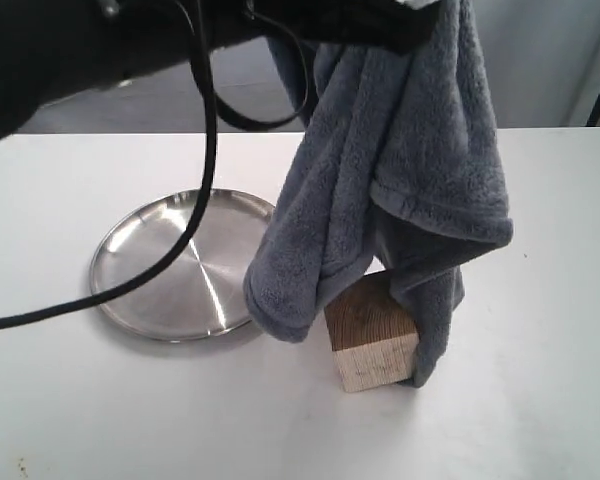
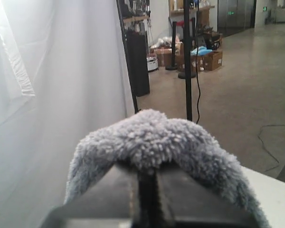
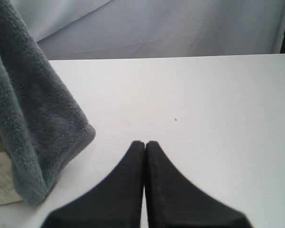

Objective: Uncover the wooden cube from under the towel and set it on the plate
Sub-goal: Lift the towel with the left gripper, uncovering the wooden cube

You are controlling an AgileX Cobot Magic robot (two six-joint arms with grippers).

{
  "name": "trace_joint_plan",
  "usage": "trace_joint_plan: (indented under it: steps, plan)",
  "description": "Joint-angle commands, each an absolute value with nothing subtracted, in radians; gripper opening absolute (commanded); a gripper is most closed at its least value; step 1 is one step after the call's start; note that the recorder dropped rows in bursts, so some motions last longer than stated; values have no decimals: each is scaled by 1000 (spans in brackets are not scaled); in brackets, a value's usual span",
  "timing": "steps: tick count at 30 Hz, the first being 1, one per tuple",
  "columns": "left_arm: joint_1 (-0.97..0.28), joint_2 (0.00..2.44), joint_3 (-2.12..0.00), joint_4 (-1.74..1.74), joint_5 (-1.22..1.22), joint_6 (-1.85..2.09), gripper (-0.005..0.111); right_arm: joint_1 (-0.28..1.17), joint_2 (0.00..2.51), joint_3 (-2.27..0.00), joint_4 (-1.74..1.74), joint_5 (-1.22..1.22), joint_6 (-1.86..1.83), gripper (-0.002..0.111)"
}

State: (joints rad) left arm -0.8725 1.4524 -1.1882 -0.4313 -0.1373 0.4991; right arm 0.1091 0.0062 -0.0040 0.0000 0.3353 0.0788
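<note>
My left gripper (image 2: 147, 175) is shut on a bunched fold of the blue-grey towel (image 2: 152, 137) and holds it high above the table. In the exterior view the towel (image 1: 400, 190) hangs from the top of the frame. Its lower folds still drape against the back and right side of the wooden cube (image 1: 372, 345). The cube's top and pale front face are bare, and it stands on the table just right of the steel plate (image 1: 145, 290). My right gripper (image 3: 145, 143) is shut and empty, low over the table beside the hanging towel (image 3: 28, 109) and the cube (image 3: 1, 183).
A black cable (image 1: 195, 200) from the left arm loops down across the plate. The white table (image 1: 540, 400) runs back to a grey curtain. The right arm does not show in the exterior view.
</note>
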Motion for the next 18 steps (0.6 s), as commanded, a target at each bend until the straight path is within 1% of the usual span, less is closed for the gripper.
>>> trace_joint_plan:
  steps: [1,8,18]
  plan:
    - [-878,1425,-1249,-438,-187,469,0,111,0,0,0,335,83,0]
    - [-878,1420,-1311,-438,-183,419,0,111,0,0,0,335,83,0]
    - [-878,1418,-1313,-438,-166,419,0,111,0,0,0,335,83,0]
